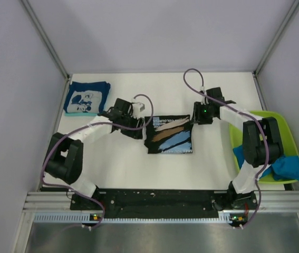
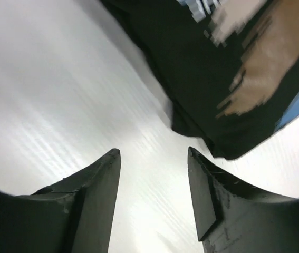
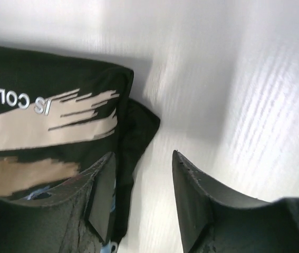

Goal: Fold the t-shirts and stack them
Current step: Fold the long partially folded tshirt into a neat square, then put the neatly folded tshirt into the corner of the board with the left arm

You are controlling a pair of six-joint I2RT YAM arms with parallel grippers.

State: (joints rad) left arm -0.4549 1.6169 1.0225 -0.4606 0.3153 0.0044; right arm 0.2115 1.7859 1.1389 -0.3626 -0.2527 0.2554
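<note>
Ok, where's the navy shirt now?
The navy shirt lies folded at the far-left corner of the table in the top view, beyond the left hand, apart from the black shirt.

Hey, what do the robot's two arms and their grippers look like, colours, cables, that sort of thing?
The left arm and right arm have black joint housings joined by white segments, and a lavender cable loops along each. A small green light glows at the right wrist. The left gripper and right gripper have matte black, wedge-shaped fingers with scuffed edges.
</note>
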